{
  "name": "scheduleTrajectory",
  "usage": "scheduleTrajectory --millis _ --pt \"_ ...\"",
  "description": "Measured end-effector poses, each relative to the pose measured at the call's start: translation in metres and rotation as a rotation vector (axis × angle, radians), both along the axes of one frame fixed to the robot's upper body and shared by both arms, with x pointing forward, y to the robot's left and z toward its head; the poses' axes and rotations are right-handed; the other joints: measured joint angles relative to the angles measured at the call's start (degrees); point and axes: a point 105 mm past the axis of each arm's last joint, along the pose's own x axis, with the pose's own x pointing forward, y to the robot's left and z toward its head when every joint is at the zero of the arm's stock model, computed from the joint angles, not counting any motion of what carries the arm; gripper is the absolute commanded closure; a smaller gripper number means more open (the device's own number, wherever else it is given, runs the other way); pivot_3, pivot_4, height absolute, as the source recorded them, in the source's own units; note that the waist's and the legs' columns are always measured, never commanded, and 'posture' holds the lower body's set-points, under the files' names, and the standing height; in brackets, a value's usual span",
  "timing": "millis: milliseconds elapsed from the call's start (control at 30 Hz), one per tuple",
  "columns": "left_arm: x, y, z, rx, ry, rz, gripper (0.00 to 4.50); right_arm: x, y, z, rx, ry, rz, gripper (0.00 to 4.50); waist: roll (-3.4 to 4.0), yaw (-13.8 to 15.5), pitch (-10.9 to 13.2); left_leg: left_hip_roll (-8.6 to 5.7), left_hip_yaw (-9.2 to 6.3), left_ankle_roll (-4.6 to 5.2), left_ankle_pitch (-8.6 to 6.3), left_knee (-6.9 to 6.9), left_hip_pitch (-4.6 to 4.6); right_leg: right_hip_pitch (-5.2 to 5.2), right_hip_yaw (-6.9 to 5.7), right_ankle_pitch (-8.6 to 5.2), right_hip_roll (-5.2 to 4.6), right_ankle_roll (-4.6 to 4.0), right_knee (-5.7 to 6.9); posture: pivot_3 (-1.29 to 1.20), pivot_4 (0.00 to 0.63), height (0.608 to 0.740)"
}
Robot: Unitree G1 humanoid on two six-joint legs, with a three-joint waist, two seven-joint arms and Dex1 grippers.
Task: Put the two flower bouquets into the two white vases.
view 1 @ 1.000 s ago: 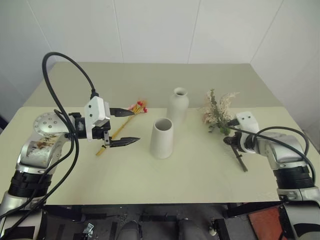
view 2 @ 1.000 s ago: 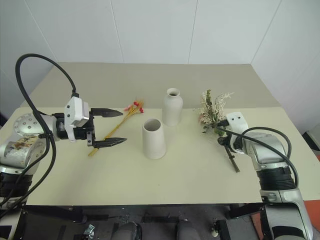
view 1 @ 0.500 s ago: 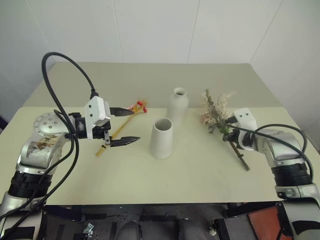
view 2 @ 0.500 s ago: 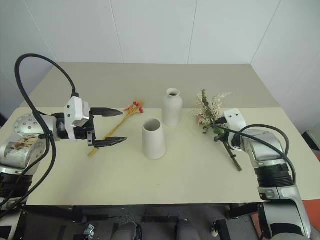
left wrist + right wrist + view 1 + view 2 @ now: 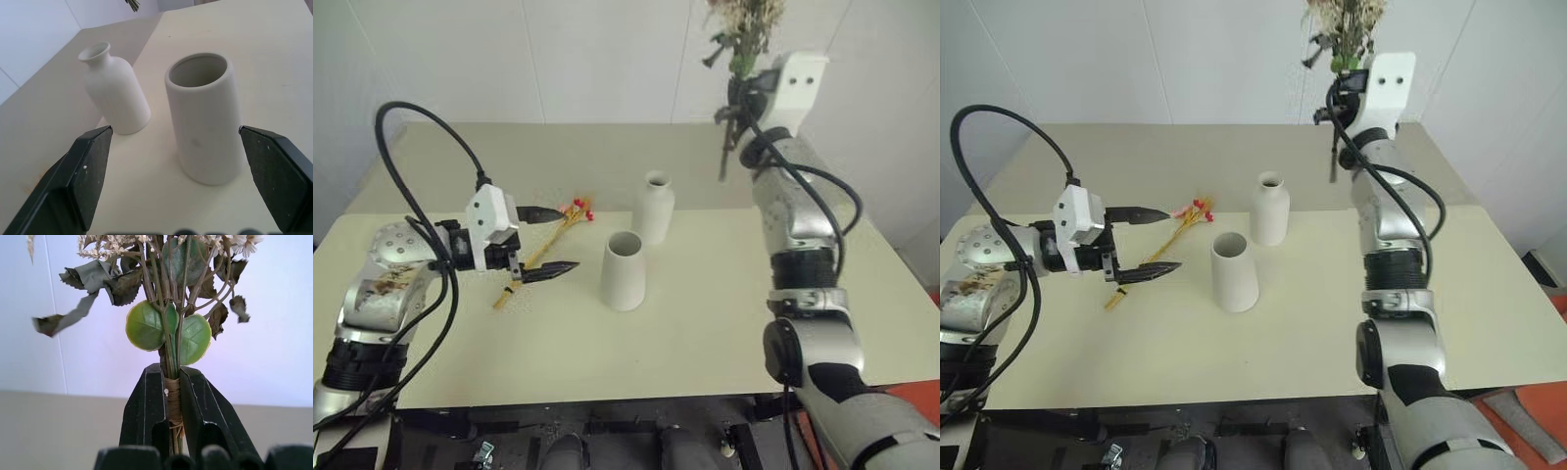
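Two bouquets, two vases, neither filled yet. At the top right of the head views the right gripper (image 5: pixel 172 396) is clamped on the wrapped stem of the larger bouquet (image 5: pixel 741 29), held upright high above the table (image 5: pixel 705 323), its dark stem end hanging below the fingers. At the left, the left gripper (image 5: pixel 548 240) hangs with jaws spread wide and empty over the slim yellow bunch (image 5: pixel 548 250) lying on the table. The bottle vase (image 5: pixel 652 206) and the wide-mouthed cone vase (image 5: pixel 624 270) stand close together at centre. Likely risks: the loose stem tail could strike a rim and tip a vase, the thick bunch may not fit the narrow neck, and the stem could pivot in the grip.
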Motion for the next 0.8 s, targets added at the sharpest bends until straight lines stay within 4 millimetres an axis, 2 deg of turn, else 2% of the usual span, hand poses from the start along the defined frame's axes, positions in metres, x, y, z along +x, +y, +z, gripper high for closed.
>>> scheduleTrajectory --millis 100,167,267,467,800 --pt "0.000 0.010 -0.002 0.002 0.007 0.039 0.00 0.003 0.015 0.005 0.191 -0.042 0.173 4.31 0.04 -0.17 0.03 0.02 -0.01 0.00 0.00 -0.01 -0.02 0.00 -0.02 0.04 -0.01 -0.01 0.06 0.00 0.150 0.740" --pt "-0.001 0.012 -0.002 0.002 0.006 0.049 0.00 0.004 0.021 0.011 0.254 -0.062 0.242 4.31 0.06 -0.20 0.04 0.03 -0.02 -0.01 0.00 -0.03 -0.02 0.01 -0.04 0.05 0.00 -0.02 0.06 0.00 0.150 0.740" --pt "-0.003 0.016 -0.003 0.011 0.011 0.069 0.00 0.007 0.029 0.012 0.267 -0.082 0.269 4.31 0.07 -0.40 0.04 0.03 -0.02 -0.02 0.01 -0.09 0.01 0.01 -0.04 0.05 0.00 -0.03 0.06 0.00 0.150 0.740" --pt "-0.009 0.017 -0.003 0.025 0.005 0.075 0.00 0.016 0.040 -0.012 0.273 -0.036 0.292 4.31 0.08 -0.76 0.05 0.03 -0.02 -0.08 0.05 -0.29 0.05 -0.04 -0.03 0.07 0.01 -0.07 0.06 0.00 0.150 0.740" --pt "-0.012 0.022 0.005 0.042 -0.009 0.108 0.00 0.020 0.058 -0.030 0.274 -0.001 0.338 4.31 0.10 -0.83 0.07 0.04 -0.01 -0.10 0.06 -0.37 0.08 -0.06 -0.03 0.08 0.02 -0.08 0.04 0.00 0.150 0.740"
